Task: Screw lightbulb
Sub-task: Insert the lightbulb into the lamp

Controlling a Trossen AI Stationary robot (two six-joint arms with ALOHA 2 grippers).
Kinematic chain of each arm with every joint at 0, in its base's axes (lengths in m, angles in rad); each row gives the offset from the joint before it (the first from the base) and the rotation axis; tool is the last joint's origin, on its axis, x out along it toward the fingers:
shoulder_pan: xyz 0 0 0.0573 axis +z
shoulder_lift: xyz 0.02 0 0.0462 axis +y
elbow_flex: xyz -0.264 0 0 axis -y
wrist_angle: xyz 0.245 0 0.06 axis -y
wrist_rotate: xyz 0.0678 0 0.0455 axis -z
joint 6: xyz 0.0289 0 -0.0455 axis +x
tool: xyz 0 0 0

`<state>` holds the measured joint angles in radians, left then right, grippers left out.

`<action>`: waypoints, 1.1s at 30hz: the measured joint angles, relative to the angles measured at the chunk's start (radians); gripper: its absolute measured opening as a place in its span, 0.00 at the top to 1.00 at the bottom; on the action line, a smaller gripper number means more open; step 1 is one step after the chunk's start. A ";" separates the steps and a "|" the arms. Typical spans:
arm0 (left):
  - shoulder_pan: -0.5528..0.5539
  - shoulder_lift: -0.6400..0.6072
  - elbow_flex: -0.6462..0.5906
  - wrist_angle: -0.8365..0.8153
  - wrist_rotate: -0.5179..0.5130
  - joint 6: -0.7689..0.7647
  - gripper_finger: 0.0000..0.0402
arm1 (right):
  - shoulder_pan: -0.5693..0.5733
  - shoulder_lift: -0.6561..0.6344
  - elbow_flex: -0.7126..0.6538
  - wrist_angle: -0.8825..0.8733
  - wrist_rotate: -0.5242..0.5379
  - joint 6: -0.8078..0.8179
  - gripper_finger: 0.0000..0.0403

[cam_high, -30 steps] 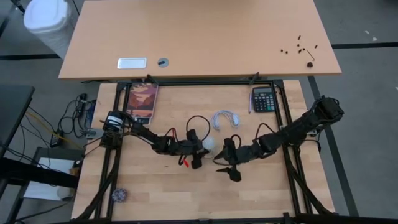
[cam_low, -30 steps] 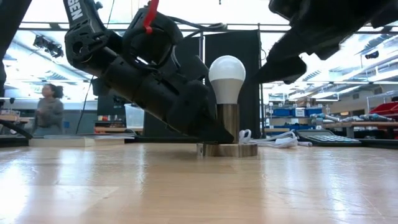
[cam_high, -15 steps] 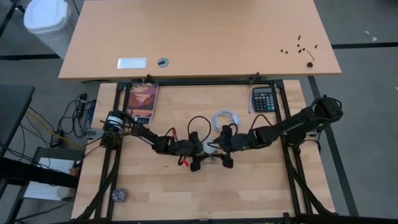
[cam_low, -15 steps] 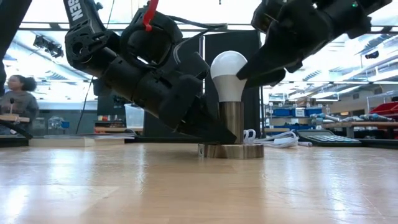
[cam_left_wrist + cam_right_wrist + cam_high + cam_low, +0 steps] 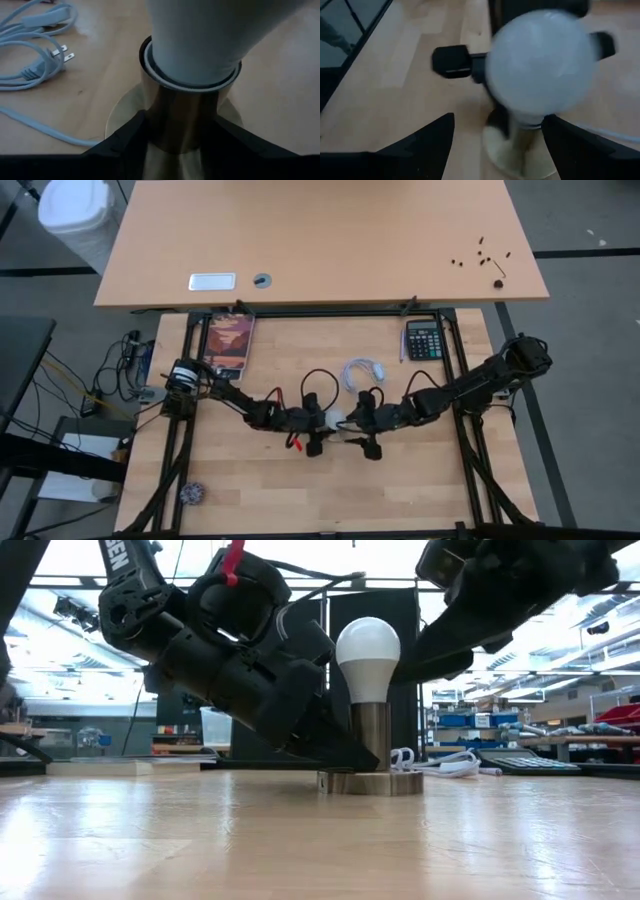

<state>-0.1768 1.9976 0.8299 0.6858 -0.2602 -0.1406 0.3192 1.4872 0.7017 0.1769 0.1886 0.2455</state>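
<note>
Lightbulb (image 5: 367,660) standing upright in a brass-coloured socket (image 5: 371,752) near the middle of the wooden desk (image 5: 300,840). The left end effector (image 5: 181,137) is clenched around the socket's post just below the bulb, its dark fingers (image 5: 127,140) on either side. The right end effector (image 5: 498,131) hovers beside the bulb's round top with its fingers (image 5: 432,137) spread wide, not touching it. A coiled white cord (image 5: 362,372) lies on the desk behind the socket, and a calculator (image 5: 424,339) sits at the far right corner.
</note>
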 joint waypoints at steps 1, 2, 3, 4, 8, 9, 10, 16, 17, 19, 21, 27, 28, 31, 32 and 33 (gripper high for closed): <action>0.001 0.000 0.000 -0.001 -0.011 -0.005 0.51 | 0.004 0.000 0.000 -0.008 -0.013 0.009 0.24; 0.003 0.000 0.000 -0.003 -0.024 -0.013 0.51 | 0.008 0.000 0.000 -0.015 -0.031 0.016 0.24; 0.006 0.000 0.000 -0.003 -0.031 -0.014 0.51 | 0.011 0.000 0.000 -0.025 -0.035 0.021 0.24; 0.008 0.000 0.000 -0.005 -0.034 -0.014 0.51 | 0.013 0.000 0.000 -0.037 -0.040 0.030 0.24; 0.005 0.000 0.000 -0.008 -0.024 -0.006 0.51 | 0.014 -0.003 0.006 -0.102 -0.026 0.083 0.24; 0.005 0.000 0.000 -0.009 -0.010 -0.005 0.51 | 0.015 -0.006 0.016 -0.139 -0.025 0.102 0.24; 0.005 0.000 0.000 -0.008 0.000 0.000 0.51 | 0.016 -0.008 0.030 -0.171 -0.018 0.119 0.24; 0.005 0.000 0.000 0.000 0.025 0.020 0.51 | 0.022 -0.010 0.088 -0.259 0.106 0.122 0.24; 0.005 0.000 0.000 0.003 0.026 0.033 0.51 | 0.018 -0.010 0.090 -0.239 0.107 0.116 0.24; 0.005 0.000 0.000 0.006 0.025 0.053 0.51 | -0.007 -0.004 0.091 -0.222 0.084 0.103 0.24; 0.005 0.000 0.000 0.006 0.025 0.055 0.51 | -0.024 0.002 0.090 -0.244 0.064 0.104 0.24; 0.004 0.000 0.000 0.008 0.025 0.063 0.52 | -0.024 0.001 0.089 -0.236 0.052 0.096 0.24; 0.004 0.000 0.000 0.009 0.025 0.063 0.50 | -0.025 0.001 0.089 -0.234 0.052 0.095 0.24; 0.007 0.000 0.000 0.013 0.027 0.081 0.42 | -0.024 0.001 0.089 -0.233 0.052 0.094 0.24; 0.011 0.000 0.000 0.014 0.028 0.085 0.38 | -0.024 0.001 0.089 -0.231 0.052 0.094 0.24; 0.014 0.000 0.000 0.014 0.028 0.084 0.34 | -0.024 0.001 0.089 -0.231 0.052 0.094 0.24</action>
<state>-0.1624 1.9976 0.8299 0.6998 -0.2318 -0.0563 0.2948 1.4883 0.7910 -0.0542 0.2401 0.3393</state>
